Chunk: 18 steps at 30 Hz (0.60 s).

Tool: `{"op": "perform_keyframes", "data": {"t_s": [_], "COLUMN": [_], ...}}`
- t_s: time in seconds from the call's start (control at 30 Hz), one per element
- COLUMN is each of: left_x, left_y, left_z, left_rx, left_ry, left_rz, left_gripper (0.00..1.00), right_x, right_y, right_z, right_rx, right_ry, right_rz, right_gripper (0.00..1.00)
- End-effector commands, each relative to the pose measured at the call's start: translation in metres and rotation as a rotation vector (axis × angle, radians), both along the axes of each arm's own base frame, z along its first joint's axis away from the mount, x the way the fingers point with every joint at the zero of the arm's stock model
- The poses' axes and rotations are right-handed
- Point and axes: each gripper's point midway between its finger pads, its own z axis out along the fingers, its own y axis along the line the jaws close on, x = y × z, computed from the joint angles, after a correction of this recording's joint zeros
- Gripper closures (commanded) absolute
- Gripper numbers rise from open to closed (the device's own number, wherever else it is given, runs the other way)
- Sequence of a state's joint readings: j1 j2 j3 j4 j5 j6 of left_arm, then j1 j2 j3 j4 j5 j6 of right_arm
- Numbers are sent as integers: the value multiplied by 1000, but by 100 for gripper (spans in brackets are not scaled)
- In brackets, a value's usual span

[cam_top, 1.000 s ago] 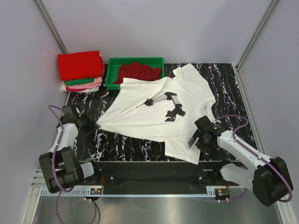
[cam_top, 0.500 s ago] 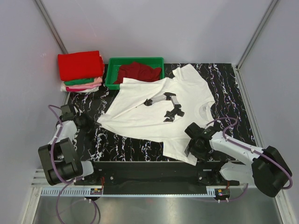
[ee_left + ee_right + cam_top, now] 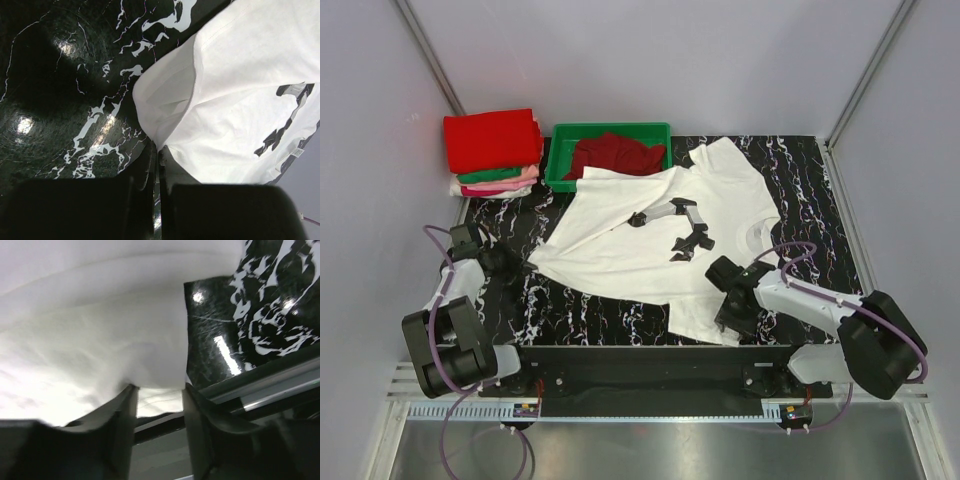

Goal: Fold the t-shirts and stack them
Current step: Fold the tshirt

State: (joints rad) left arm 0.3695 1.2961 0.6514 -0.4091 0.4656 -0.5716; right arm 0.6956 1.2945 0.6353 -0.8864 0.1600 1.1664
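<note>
Top view: the white t-shirt (image 3: 650, 240) (robot-arm print facing up) lay spread across the middle of the black marbled surface (image 3: 800, 180), with a stack of folded t-shirts (image 3: 492, 150) at the upper left and a dark red t-shirt (image 3: 615, 152) in the green tray (image 3: 558, 172) beside it. At the left of the frame the left hand (image 3: 518, 266) was closed tight, pinching the white t-shirt's left corner. At the lower right the right hand (image 3: 727, 317) stood partly open, its fingers (image 3: 125, 410) straddling the shirt's near hem without yet clamping it.
</note>
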Motion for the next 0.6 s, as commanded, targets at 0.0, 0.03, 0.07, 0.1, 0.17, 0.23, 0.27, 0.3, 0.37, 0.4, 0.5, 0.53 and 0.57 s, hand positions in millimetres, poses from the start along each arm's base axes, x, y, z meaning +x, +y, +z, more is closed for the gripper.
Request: {"op": "perform_keyframes", "data": {"t_s": [0.0, 0.03, 0.07, 0.1, 0.17, 0.23, 0.27, 0.3, 0.37, 0.4, 0.5, 0.53, 0.57], "left_x": [5, 4, 4, 4, 6, 8, 8, 9, 7, 7, 6, 5, 6], "left_y": [-1, -1, -1, 0, -1, -3, -3, -4, -4, -4, -4, -4, -4], "left_z": [14, 14, 15, 16, 17, 18, 17, 18, 16, 17, 19, 19, 20], "left_rx": [10, 14, 17, 18, 14, 2, -2, -3, -2, 2, 4, 6, 8], "left_ry": [-71, -69, -72, -75, -82, -91, -89, -91, -81, -84, -89, -87, -96], "left_rz": [-27, -33, -36, -37, -43, -50, -52, -59, -64, -67, -72, -70, -70], "left_gripper": [100, 100, 100, 100, 100, 100, 100, 100, 100, 100, 100, 100, 100], "right_x": [0, 0, -8, -9, -12, -13, -13, -13, -12, -12, -18, -23, -26], "right_y": [24, 32, 37, 40, 41, 42, 45, 47, 52, 52, 54, 53, 52], "right_z": [8, 18, 23, 27, 27, 19, 11, 7, -3, -5, -5, -5, -8], "right_rx": [66, 104, 112, 134, 173, 179, 195, 202, 206, 198, 162, 159, 159], "right_ry": [-2, -48, -66, -90, -110, -104, -106, -98, -85, -79, -78, -80, -79], "right_rz": [54, 15, 29, 14, -41, -62, -67, -69, -69, -61, -31, -24, -28], "right_gripper": [44, 38, 25, 19, 15, 13, 12, 12, 13, 15, 19, 20, 22]}}
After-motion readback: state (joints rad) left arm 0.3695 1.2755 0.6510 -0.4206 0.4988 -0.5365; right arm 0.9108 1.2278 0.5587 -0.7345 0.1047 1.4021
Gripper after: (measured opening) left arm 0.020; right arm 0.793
